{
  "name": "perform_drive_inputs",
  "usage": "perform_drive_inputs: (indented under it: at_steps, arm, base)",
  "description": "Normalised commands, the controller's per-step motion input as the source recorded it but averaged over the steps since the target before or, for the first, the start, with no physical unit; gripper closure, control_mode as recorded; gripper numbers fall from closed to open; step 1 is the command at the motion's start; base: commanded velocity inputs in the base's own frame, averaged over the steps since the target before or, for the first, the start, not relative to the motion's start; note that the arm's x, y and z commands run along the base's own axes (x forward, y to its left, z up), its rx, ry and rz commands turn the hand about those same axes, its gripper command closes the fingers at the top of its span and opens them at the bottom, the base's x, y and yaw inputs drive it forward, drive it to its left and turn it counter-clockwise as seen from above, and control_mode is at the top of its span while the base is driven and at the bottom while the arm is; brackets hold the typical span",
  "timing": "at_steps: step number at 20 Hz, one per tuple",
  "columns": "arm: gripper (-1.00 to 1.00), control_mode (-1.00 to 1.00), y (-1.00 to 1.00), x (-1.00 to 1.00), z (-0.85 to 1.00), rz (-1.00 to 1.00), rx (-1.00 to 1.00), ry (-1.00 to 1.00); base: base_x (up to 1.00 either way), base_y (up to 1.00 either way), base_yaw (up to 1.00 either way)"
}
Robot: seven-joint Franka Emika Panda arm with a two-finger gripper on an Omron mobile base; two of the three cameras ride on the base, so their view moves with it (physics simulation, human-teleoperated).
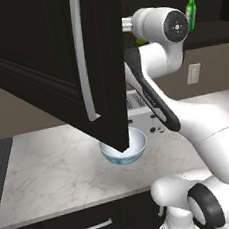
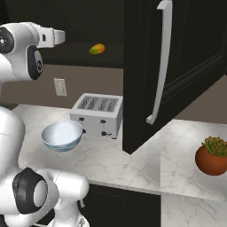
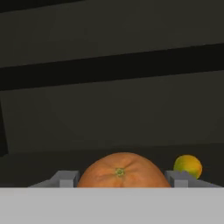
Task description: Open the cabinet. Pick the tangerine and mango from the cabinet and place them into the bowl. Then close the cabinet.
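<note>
Tangerine (image 3: 122, 170) sits right between my two finger tips (image 3: 65, 178) in the hand view, its stem dimple facing the camera, one tip at each flank. My jaws are set about as wide as the fruit and bracket it closely; I cannot tell from these pictures whether the pads press on its skin or whether it still rests on the shelf. Just to its right and a little farther back lies the mango (image 3: 188, 166), yellow-green with an orange blush, on the same dark shelf; from the right base view it shows as a small oval (image 2: 97, 48) inside the open cabinet.

Both cabinet doors (image 1: 55, 63) stand swung out toward me, their long silver bar handles (image 2: 160, 57) upright, and my arm reaches up into the dark opening between them. Down on the marble counter (image 1: 53, 179) the bowl (image 2: 62, 135) waits, pale blue-white, just left of the silver toaster (image 2: 98, 113) and near it. Far to the right on the counter stands a potted plant (image 2: 213, 155). A green bottle (image 1: 191, 9) stands high up, on the right.
</note>
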Motion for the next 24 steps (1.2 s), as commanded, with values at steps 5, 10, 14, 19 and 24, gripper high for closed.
perform_drive_inputs:
  at_steps: [5,10,14,19,24]
  arm:
    - [1.0,-1.0,0.0,-1.0,0.0,-0.07,0.0,0.01]
    - [1.0,-1.0,0.0,-1.0,-0.08,-0.06,0.0,0.04]
    - [1.0,-1.0,0.0,-1.0,-0.46,-0.01,0.0,0.04]
    - [1.0,-1.0,0.0,-1.0,-0.62,0.0,0.0,0.19]
    - [1.0,-1.0,0.0,-0.77,-0.37,0.0,0.01,0.38]
  base:
    - [0.0,0.0,0.0]
    - [0.0,0.0,0.0]
    - [0.0,0.0,0.0]
    - [0.0,0.0,0.0]
    - [0.0,0.0,0.0]
